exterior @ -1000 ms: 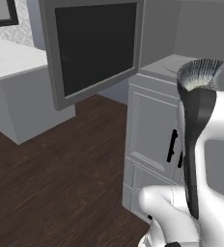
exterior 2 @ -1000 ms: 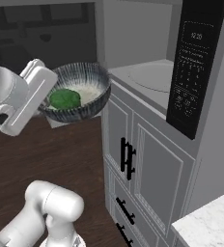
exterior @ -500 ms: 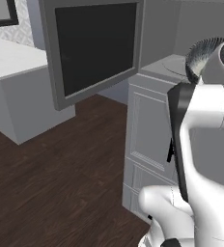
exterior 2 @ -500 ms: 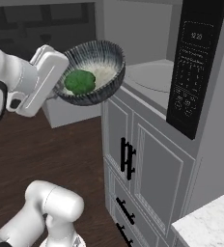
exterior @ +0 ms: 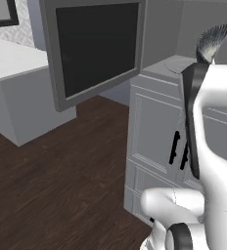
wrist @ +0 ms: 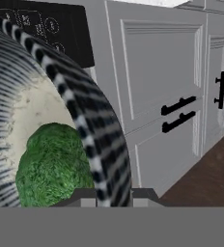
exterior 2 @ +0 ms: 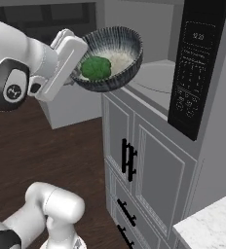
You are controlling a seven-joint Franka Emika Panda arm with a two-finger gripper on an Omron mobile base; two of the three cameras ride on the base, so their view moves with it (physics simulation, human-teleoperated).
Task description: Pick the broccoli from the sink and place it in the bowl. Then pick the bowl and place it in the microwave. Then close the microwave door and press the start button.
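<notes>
My gripper [exterior 2: 80, 74] is shut on the left rim of the bowl [exterior 2: 116, 51], held tilted in the air just in front of the open microwave [exterior 2: 156, 80]. The broccoli [exterior 2: 95, 67] lies inside the bowl. In the hand view the striped bowl rim [wrist: 87, 111] runs between my fingertips [wrist: 145, 194], with the broccoli [wrist: 56, 166] in the pale inside. The microwave door [exterior: 96, 49] stands swung open to the left. The dark control panel [exterior 2: 193, 73] is on the microwave's right side; its start button is too small to pick out. The sink is out of view.
Grey panelled cabinets with black handles [exterior 2: 127, 160] stand under the microwave. A grey counter block [exterior: 17, 83] stands at the left past the open door. Dark wooden floor [exterior: 52, 185] lies between them. A marble counter corner [exterior 2: 212, 223] shows at the lower right.
My gripper has carried the bowl with the broccoli upward and toward the microwave opening. The arm has swung along with it. The door has not moved.
</notes>
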